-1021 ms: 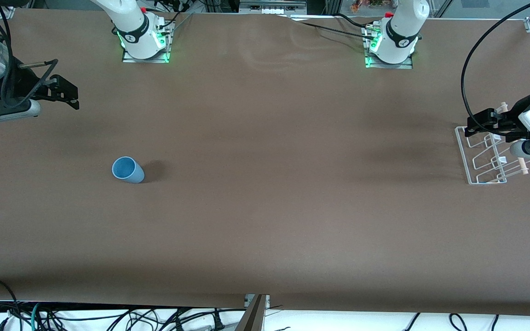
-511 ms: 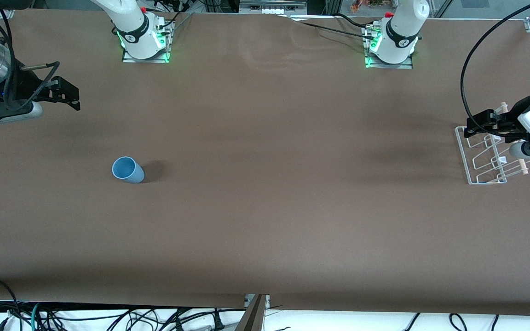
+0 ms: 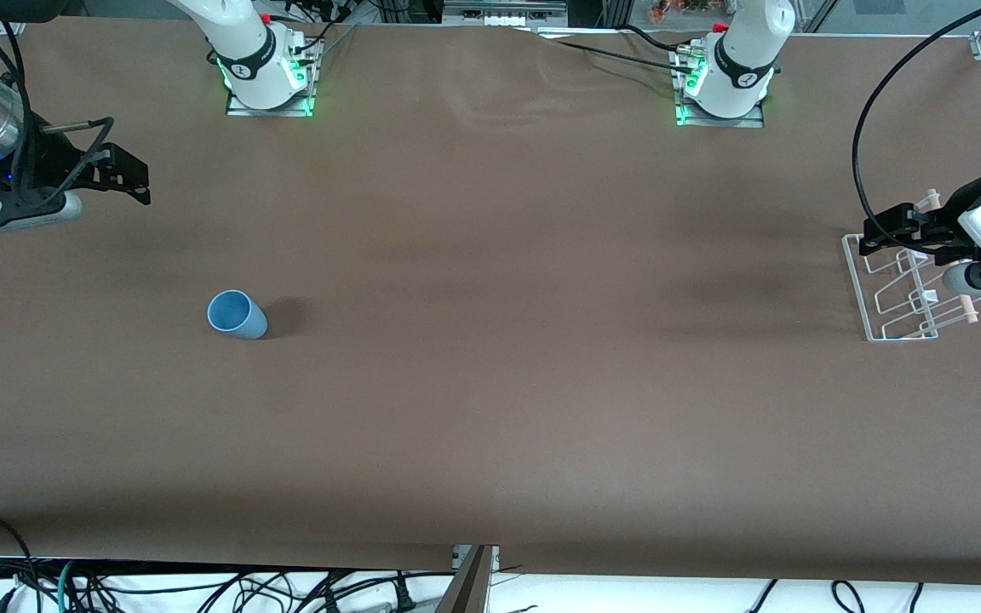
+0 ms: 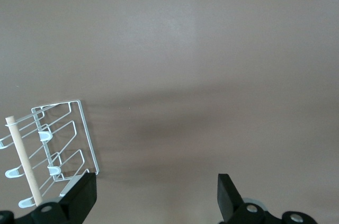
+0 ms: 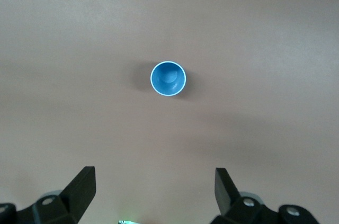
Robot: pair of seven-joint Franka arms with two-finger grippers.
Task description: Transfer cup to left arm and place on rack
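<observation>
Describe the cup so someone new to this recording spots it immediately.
On the brown table, look toward the right arm's end, nearer the front camera than the right hand. There the small light-blue plastic cup stands upright, open mouth up, alone. It is the only blue thing on the table.

We look down from high across the table, facing both arm bases along its top edge. Our right wrist camera looks straight down from well above, into the upright cup that the front view also shows. Our left wrist camera looks down too, sharing the rack with the front view.
</observation>
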